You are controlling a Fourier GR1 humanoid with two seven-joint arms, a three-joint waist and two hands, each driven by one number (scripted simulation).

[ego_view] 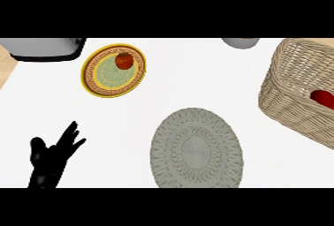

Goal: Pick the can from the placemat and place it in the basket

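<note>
Showing at the edges: a grey appliance (42, 48) cut off at the top left, a grey round object (241, 42) cut off at the top, a strip of pale wood (5, 66) at the far left.
Open room: the white table (195, 84) lies bare between the plate, the placemat and the basket, and also between the left hand and the placemat.
Left hand (49, 161): at the lower left, fingers straight and spread, pointing up; it holds nothing and touches nothing.
Right hand: shows nowhere in the head view.
Placemat (196, 149): round, woven grey, at the lower centre; nothing stands on it.
Basket (294, 88): wicker, at the right edge, partly cut off, tilted in the view.
Can (324, 99): a red object inside the basket, only part of it showing at the right edge.
Plate (113, 69): yellow-rimmed, upper left, well apart from the basket; a red fruit (124, 60) rests on its upper part.
</note>
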